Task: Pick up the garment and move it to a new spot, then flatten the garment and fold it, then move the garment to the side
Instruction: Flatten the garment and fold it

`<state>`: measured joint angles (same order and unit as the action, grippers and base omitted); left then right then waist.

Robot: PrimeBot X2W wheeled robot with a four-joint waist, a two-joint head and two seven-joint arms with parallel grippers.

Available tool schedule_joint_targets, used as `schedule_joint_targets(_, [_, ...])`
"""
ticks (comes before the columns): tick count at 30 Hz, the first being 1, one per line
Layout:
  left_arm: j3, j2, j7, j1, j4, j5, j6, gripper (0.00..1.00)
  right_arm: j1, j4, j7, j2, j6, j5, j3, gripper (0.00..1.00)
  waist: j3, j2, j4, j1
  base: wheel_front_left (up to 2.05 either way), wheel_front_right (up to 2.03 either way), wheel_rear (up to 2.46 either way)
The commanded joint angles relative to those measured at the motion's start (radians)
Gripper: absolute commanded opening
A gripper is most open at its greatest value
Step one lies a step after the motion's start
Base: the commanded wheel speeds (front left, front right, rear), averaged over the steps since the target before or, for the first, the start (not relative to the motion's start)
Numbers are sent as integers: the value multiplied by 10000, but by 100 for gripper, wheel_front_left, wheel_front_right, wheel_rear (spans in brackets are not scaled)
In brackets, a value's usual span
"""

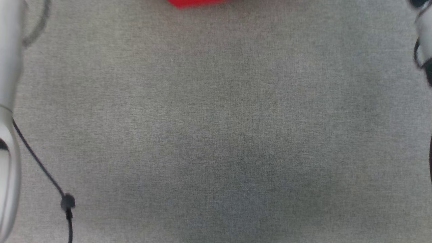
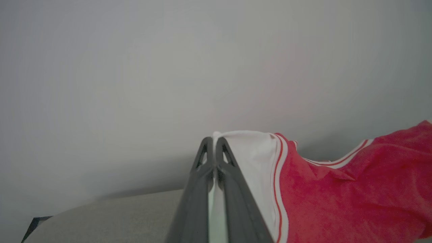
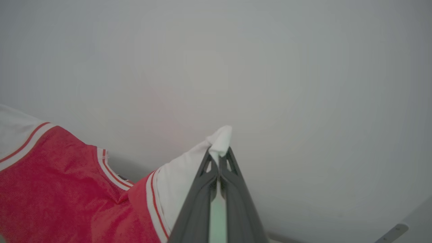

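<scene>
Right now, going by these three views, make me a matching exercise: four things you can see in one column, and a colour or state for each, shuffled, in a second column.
Column one:
1. left gripper
2. garment
3. surface
4. cable

Column two:
A. grey, woven-looking
B. shut on white sleeve fabric
C. thin and black
D. red with red-and-white striped trim

Pairs: 1-B; 2-D; 3-A; 4-C

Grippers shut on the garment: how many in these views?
2. The left gripper pinches white sleeve fabric of the garment in the left wrist view; the right gripper pinches white sleeve fabric in the right wrist view.
</scene>
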<state>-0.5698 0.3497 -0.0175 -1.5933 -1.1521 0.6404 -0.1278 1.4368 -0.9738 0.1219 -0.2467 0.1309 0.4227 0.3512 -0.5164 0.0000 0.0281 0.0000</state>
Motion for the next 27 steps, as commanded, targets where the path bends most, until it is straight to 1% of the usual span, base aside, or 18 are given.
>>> schedule_joint_targets(1, [-139,91,-429,384,120,260,-27,0,-499,325,-444,-51,-2,613,203,0,205,0,84,0,0,0,0])
schedule_joint_targets(4, [-572,306,-1281,1301,432,560,-27,0,-1523,1263,-1520,-338,0,1864,701,0,484,0,120,0,0,0,0])
schedule_joint_targets(8, [-925,620,-2258,2506,1080,975,-30,0,-3084,2968,-2907,-1055,0,3262,1299,0,821,0,141,0,0,0,0])
schedule_joint_targets(9, [-925,620,-2258,2506,1080,975,-30,0,-3084,2968,-2907,-1055,0,3262,1299,0,821,0,141,0,0,0,0])
schedule_joint_targets(13, [-952,1088,-2949,3783,1834,1433,-25,0,-4643,4637,-3966,-1947,0,4200,1426,0,1109,0,162,0,0,0,0])
schedule_joint_targets(16, [-875,1476,-3289,4891,2724,1691,196,0,-5832,5666,-4562,-2491,0,4537,1266,0,1308,0,154,0,0,0,0])
schedule_joint_targets(18, [-793,1825,-3498,5694,3564,1905,471,0,-6600,6326,-4983,-2755,0,4740,1097,0,1427,0,156,0,0,0,0])
schedule_joint_targets(21, [-688,2423,-3842,7026,5078,2151,1065,0,-7719,7258,-5650,-3122,0,4934,830,0,1568,0,155,0,0,0,0])
schedule_joint_targets(23, [-572,2882,-4105,7912,6229,2354,1630,0,-8487,7805,-6060,-3376,0,4929,627,0,1631,0,155,0,0,0,0])
schedule_joint_targets(27, [-322,3758,-4561,9677,8591,2773,2786,0,-9774,8716,-6634,-3658,0,4939,43,0,1711,0,121,0,0,0,0])
